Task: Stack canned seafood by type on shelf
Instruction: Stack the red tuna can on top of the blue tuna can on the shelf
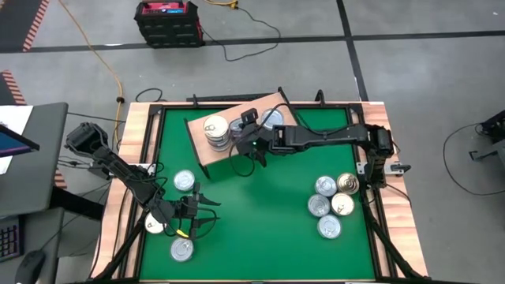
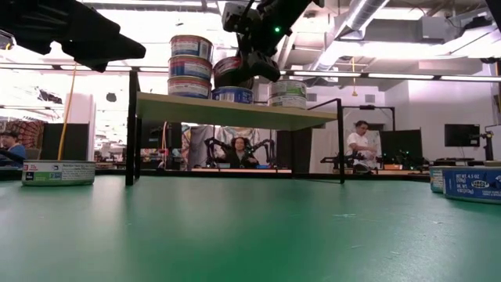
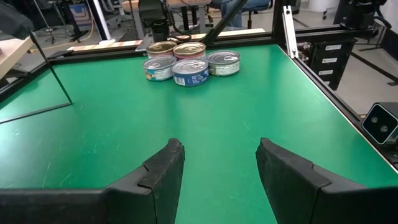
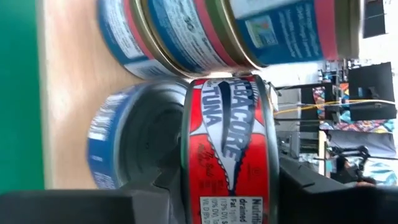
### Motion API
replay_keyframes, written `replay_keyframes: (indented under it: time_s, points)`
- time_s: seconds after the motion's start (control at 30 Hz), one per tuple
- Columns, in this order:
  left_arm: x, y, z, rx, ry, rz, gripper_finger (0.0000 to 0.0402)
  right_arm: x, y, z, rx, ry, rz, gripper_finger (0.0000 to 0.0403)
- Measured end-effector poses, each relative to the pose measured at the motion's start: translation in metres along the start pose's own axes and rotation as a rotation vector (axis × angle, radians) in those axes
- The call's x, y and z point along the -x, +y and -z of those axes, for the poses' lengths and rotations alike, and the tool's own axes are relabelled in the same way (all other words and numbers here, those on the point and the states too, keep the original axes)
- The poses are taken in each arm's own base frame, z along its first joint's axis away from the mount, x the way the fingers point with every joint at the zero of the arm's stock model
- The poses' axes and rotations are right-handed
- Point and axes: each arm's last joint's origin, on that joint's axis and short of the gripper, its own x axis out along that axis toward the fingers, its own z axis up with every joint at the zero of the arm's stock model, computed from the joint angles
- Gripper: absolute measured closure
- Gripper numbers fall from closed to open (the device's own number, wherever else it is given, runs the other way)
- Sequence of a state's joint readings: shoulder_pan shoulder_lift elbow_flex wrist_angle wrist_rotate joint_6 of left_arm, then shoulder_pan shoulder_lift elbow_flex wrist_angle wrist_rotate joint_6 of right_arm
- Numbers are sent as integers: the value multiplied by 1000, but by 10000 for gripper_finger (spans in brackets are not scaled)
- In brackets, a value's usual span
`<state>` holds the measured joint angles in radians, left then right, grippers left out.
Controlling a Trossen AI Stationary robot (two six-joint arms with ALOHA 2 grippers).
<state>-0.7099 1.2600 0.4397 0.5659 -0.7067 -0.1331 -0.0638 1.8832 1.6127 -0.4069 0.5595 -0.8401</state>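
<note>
Over the wooden shelf (image 1: 237,138) at the far side of the green table (image 1: 260,205), the right hand (image 1: 254,136) is clamped on a red-labelled tuna can (image 4: 229,149), held by top and bottom between its fingers. Just beneath it, a blue-labelled can (image 4: 124,146) sits on the shelf board. From table height, the held can (image 2: 232,70) is tilted above that blue one (image 2: 232,95); whether the two touch is hard to say from these angles. Beside them on the shelf stands a stack of three cans (image 2: 190,66), and on the other side a single can (image 2: 289,93).

Near the front left corner of the table, the left hand (image 1: 197,211) hovers with its fingers (image 3: 161,174) spread apart and nothing between them. Three loose cans lie around it: one (image 1: 184,181) farther back, one (image 1: 182,249) by the front edge, and a cream-topped one (image 1: 155,225) partly under the arm.

On the right side of the table, five more cans (image 1: 331,205) are grouped close together, mostly silver-lidded and one gold (image 1: 346,184).
</note>
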Motion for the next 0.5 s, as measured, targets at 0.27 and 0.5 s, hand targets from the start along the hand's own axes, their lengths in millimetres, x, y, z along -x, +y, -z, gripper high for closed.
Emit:
replay_keyframes:
  time_s: [0.27,0.5]
  points:
    - [0,0,0,2,0,0,210,2,7,-4,13,-20,-32,124]
    - [0,0,0,4,1,0,210,7,6,-7,29,-2,-11,93]
